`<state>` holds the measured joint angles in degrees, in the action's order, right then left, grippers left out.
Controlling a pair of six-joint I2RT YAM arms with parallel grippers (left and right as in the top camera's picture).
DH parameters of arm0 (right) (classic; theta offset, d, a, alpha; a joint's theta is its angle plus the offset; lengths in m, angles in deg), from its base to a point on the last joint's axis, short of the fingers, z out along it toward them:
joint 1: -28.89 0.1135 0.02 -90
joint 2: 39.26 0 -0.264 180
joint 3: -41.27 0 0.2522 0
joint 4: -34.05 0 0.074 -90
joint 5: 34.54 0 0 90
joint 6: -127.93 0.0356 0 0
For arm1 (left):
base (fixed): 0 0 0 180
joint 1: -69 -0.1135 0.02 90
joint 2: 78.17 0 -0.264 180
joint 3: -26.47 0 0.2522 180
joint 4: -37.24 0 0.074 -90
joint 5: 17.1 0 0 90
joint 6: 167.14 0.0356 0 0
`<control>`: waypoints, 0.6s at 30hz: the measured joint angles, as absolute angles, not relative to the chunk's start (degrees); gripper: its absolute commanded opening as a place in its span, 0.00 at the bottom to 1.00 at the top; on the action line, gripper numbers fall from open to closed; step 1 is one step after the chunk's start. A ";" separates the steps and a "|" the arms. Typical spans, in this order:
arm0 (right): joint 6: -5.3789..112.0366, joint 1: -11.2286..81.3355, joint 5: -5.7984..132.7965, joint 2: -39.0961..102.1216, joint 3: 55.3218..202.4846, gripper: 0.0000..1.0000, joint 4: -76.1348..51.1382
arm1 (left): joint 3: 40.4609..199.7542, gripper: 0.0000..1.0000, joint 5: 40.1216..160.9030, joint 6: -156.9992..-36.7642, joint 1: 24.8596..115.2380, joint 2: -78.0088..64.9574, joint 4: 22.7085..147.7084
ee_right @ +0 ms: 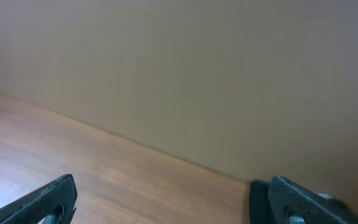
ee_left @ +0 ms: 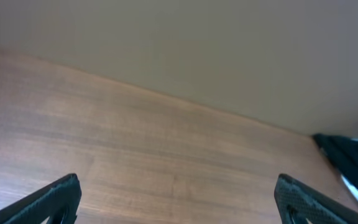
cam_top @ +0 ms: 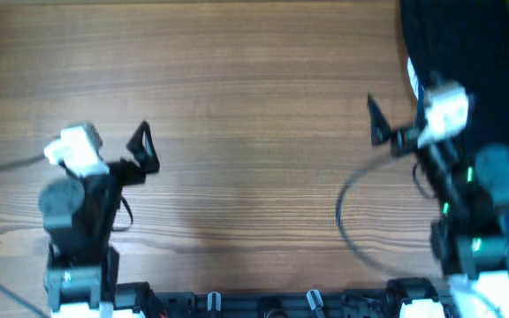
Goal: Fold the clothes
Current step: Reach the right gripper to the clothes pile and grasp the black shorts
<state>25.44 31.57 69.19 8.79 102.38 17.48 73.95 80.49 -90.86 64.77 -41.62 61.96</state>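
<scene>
L gripper (cam_top: 146, 148) was close to the base, jaws spread wide, nothing btwn them. R gripper (cam_top: 377, 124) was a bit farther out, also wide & empty. Both were over the wood table (cam_top: 237, 88). The dark clothes (cam_top: 467, 44) lay bunched at the far R corner, just beyond the R gripper, apart from both grippers' tips.

Wooden table (cam_top: 254, 106), plain beige wall (ee_left: 229, 43) behind it
</scene>
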 measured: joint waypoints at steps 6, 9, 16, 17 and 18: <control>24.83 31.57 68.91 32.53 125.88 1.00 -2.83 | 91.50 1.00 80.54 -90.29 64.77 -21.03 78.55; 24.74 31.57 68.08 42.69 134.40 1.00 -10.17 | 97.81 1.00 80.54 -89.33 64.77 -13.16 84.50; 24.96 31.33 65.59 60.40 138.97 1.00 -9.71 | 101.75 1.00 80.54 -87.84 64.77 0.72 86.05; 25.55 31.13 64.12 61.47 138.97 1.00 -8.05 | 101.75 1.00 80.54 -87.78 64.77 1.42 86.55; 26.23 30.67 62.05 62.87 138.99 1.00 -6.17 | 101.75 1.00 80.54 -87.69 64.77 2.25 86.88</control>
